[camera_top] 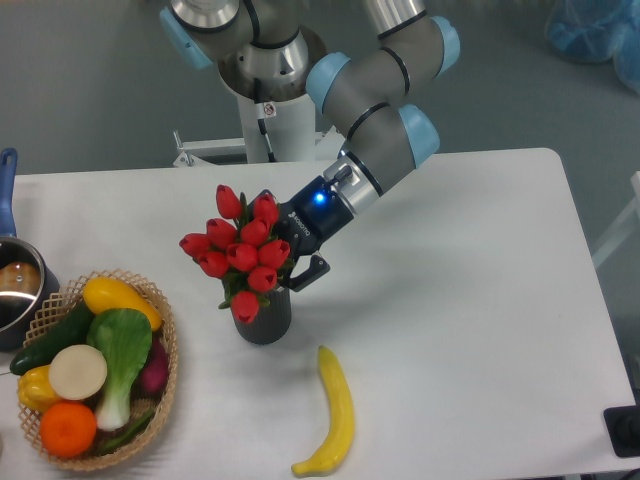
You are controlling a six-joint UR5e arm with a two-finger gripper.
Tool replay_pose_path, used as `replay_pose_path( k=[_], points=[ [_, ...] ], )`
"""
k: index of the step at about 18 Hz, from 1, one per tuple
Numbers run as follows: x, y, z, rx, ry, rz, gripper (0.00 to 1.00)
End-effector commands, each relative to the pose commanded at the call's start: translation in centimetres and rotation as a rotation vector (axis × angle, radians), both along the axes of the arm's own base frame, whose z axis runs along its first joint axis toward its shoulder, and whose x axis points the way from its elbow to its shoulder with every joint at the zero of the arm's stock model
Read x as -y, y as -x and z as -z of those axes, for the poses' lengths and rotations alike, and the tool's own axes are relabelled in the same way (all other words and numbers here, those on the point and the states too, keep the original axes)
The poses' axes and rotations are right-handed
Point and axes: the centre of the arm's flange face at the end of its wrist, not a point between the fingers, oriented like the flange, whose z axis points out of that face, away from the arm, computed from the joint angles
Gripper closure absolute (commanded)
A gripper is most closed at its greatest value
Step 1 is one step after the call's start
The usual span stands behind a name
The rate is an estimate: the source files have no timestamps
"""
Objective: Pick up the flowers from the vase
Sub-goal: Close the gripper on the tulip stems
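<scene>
Flowers (240, 250), a bunch of red tulip buds with green leaves, stand in the vase (264, 318), a small dark ribbed cylinder near the middle of the white surface (470, 300). The buds spread above and to the left of the vase's mouth. The gripper (296, 268) reaches in from the upper right, tilted down toward the bunch, with a blue light glowing on its body. One dark finger shows just right of the buds, above the vase's rim; the other is hidden behind the flowers, so I cannot tell whether the gripper is clamped on the stems or apart from them.

A yellow banana (333, 412) lies on the surface in front of the vase, a little to its right and apart from it. To the left sits a woven basket (150, 300) filled with vegetables and fruit. At the far left edge stands a metal pot (18, 290) with a blue handle, touching the basket's rim.
</scene>
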Motion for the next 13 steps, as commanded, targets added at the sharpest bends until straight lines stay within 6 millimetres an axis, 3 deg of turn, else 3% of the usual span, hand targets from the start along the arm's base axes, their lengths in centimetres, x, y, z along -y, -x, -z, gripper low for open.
replay_pose_path(
  k=[7,13],
  points=[
    [0.23,0.12,-0.01,0.008,-0.009,-0.008,0.53],
    [0.39,0.13,0.16,0.015,-0.008,-0.011,0.57]
  ],
)
